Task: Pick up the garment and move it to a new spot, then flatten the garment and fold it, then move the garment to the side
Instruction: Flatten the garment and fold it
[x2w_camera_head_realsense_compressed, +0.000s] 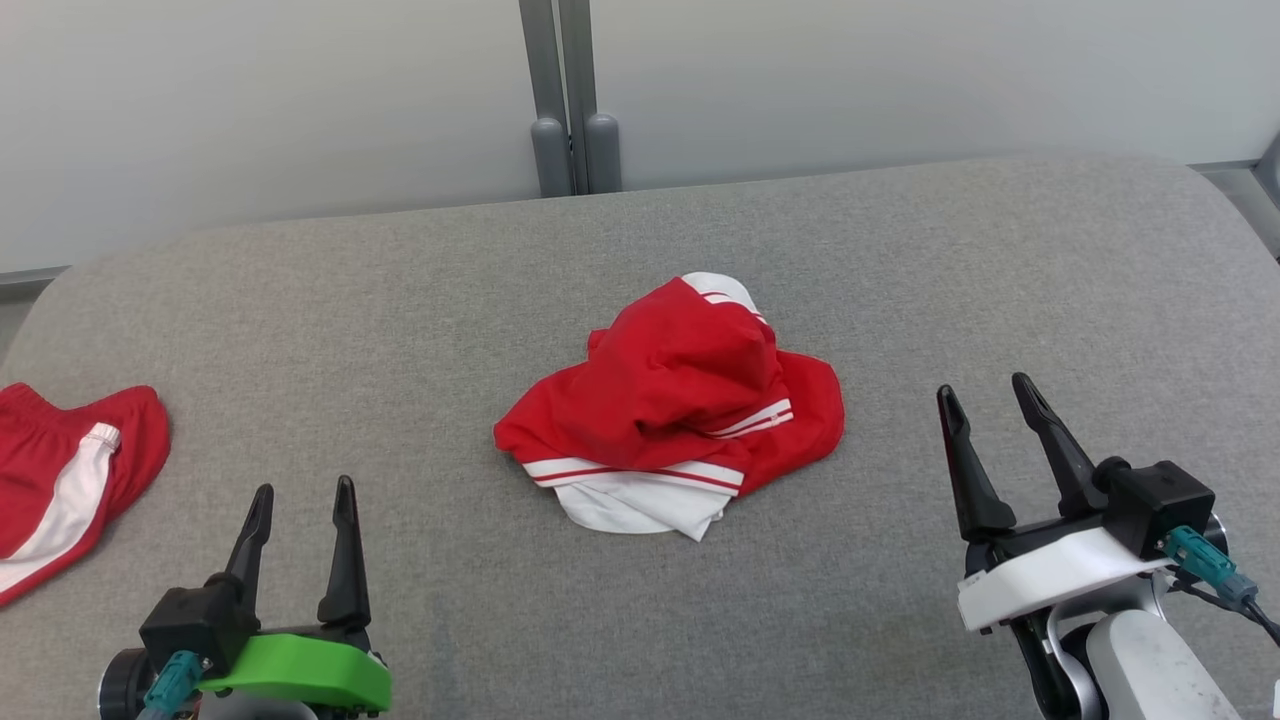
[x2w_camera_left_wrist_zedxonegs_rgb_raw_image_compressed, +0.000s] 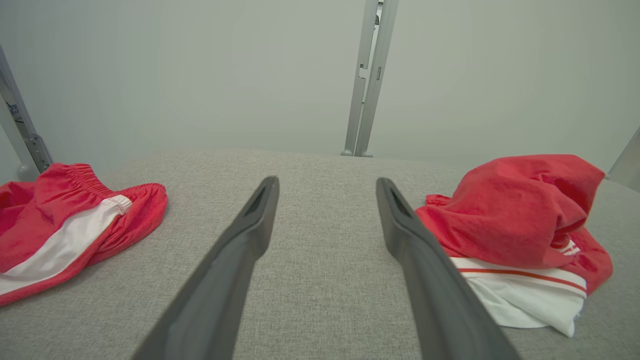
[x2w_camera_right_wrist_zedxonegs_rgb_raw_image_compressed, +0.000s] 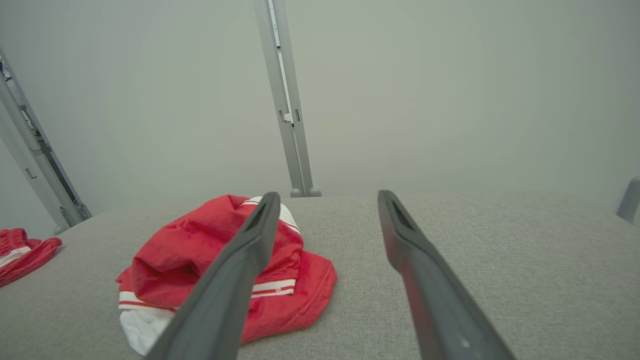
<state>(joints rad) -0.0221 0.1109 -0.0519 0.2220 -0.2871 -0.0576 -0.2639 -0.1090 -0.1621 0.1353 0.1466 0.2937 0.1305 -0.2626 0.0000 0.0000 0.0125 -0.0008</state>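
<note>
A crumpled red and white garment (x2w_camera_head_realsense_compressed: 672, 415) lies in a heap in the middle of the grey table (x2w_camera_head_realsense_compressed: 400, 330). In the left wrist view the garment (x2w_camera_left_wrist_zedxonegs_rgb_raw_image_compressed: 520, 220) sits to the right of the fingers; in the right wrist view the garment (x2w_camera_right_wrist_zedxonegs_rgb_raw_image_compressed: 200, 260) lies left of and partly behind the left finger. My left gripper (x2w_camera_head_realsense_compressed: 303, 502) hovers open near the front left, apart from the heap. My right gripper (x2w_camera_head_realsense_compressed: 985, 393) stands open at the front right, also clear of the cloth. Nothing is between either pair of fingers.
A second red garment with a white stripe (x2w_camera_head_realsense_compressed: 60, 480) lies at the table's left edge, also seen in the left wrist view (x2w_camera_left_wrist_zedxonegs_rgb_raw_image_compressed: 65, 230). Grey metal posts (x2w_camera_head_realsense_compressed: 573, 120) rise behind the table's far edge against a pale wall.
</note>
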